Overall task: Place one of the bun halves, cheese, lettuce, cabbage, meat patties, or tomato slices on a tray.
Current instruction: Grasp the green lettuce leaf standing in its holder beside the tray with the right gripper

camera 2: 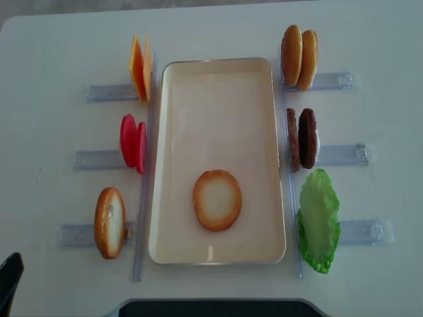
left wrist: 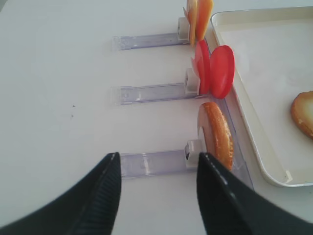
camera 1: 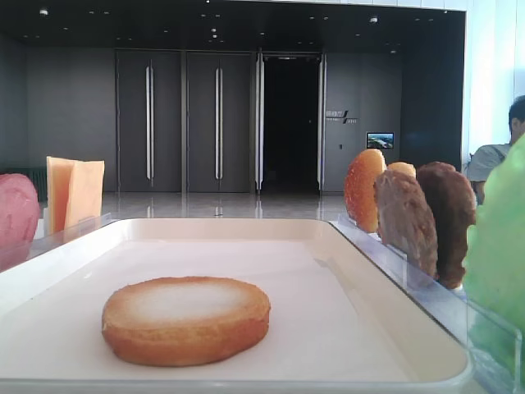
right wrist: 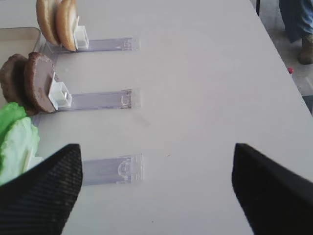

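Note:
A bun half [camera 2: 217, 199] [camera 1: 186, 318] lies flat, pale face up, on the cream tray [camera 2: 158, 165]. Left of the tray stand the cheese [camera 2: 139, 76], the tomato slices [camera 2: 133, 142] [left wrist: 215, 71] and another bun half [camera 2: 110, 222] [left wrist: 217, 134]. To the right are two bun halves [camera 2: 299, 56] [right wrist: 58, 19], the meat patties [camera 2: 301, 139] [right wrist: 29, 83] and the lettuce [camera 2: 318, 218] [right wrist: 17, 139]; no separate cabbage can be told apart. My left gripper [left wrist: 159, 156] is open over the near left rack. My right gripper [right wrist: 156, 147] is open wide over bare table.
Each food stands in a clear plastic rack [camera 2: 344, 231] [right wrist: 110, 169] [left wrist: 151, 164] reaching outward from the tray. A seated person [camera 1: 500, 148] is beyond the table's right edge. A dark strip [camera 2: 211, 307] runs along the front edge.

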`<move>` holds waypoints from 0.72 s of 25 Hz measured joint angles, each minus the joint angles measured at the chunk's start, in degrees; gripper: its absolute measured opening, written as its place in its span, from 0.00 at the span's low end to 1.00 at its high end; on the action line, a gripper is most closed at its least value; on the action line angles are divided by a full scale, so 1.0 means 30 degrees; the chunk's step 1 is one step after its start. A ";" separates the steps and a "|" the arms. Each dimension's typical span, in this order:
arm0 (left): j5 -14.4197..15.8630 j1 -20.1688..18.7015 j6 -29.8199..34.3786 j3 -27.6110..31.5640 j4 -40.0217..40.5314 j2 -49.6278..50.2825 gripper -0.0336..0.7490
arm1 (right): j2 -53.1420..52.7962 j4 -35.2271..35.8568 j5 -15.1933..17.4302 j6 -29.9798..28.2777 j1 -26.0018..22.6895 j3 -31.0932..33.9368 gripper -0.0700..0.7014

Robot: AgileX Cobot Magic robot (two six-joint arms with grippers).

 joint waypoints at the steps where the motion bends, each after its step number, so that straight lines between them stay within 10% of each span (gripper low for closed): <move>1: 0.0000 0.0000 0.0000 0.0000 0.0000 0.0000 0.54 | 0.0000 0.0000 0.0000 0.0000 0.0000 0.0000 0.85; 18: 0.0000 0.0000 0.0000 0.0000 0.0000 0.0000 0.54 | 0.0000 0.0000 0.0000 0.0000 0.0000 0.0000 0.85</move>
